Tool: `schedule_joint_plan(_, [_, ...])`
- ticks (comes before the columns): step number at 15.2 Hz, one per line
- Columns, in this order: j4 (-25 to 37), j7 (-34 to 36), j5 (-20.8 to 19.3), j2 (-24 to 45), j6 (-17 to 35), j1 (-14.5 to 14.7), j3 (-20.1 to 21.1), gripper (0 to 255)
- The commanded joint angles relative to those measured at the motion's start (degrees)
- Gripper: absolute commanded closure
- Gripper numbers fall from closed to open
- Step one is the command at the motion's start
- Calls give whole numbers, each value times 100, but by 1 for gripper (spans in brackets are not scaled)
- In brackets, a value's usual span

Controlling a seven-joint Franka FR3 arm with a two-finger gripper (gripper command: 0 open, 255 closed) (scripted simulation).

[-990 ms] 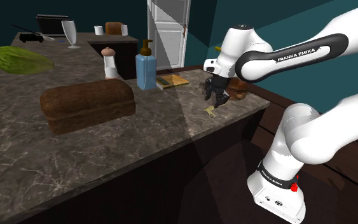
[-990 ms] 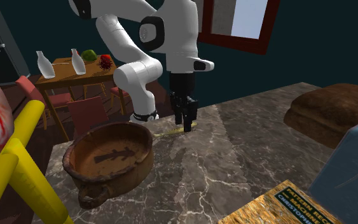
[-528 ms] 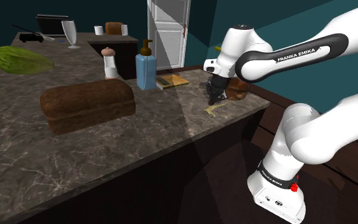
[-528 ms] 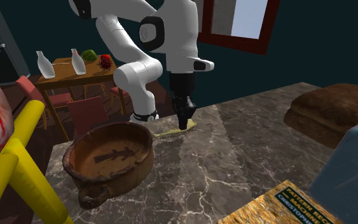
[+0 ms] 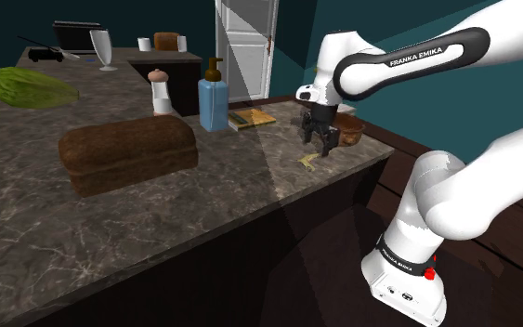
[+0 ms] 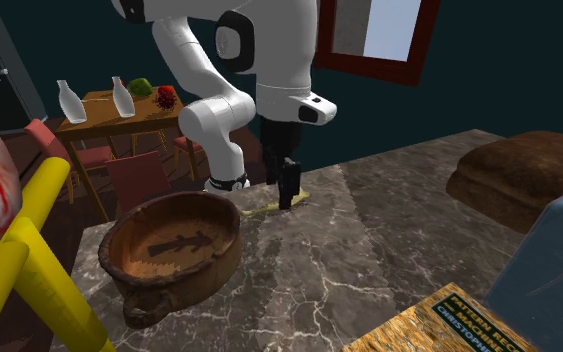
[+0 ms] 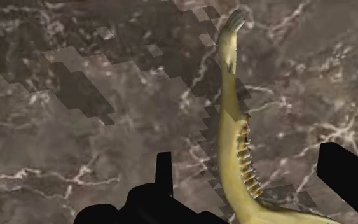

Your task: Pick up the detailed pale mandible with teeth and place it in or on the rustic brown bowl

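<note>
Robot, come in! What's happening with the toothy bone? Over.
Gripper open, over bone. Bone on counter, not held. Way to bowl looks free.

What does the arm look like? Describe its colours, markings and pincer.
The arm has rounded white links with dark joints. One dark band carries white FRANKA EMIKA lettering, and a small red spot sits near the base. The pincer is all black, with two blocky fingers.

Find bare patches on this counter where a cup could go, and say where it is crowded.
Bare: the wide stretch between the loaf and the jawbone, out to the counter's front edge. Crowded: around the blue bottle, book and bowl, and under the pincer.
</note>
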Motion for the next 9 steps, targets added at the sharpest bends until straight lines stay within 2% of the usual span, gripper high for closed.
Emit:
schedule_joint_plan(1, [-51,8,14,107,93,4,-53,0])
schedule_joint_plan(5, [-243,16,-53,242,421,-15,-137,0])
schedule_joint_plan(9, [-243,16,-53,242,421,-15,-137,0])
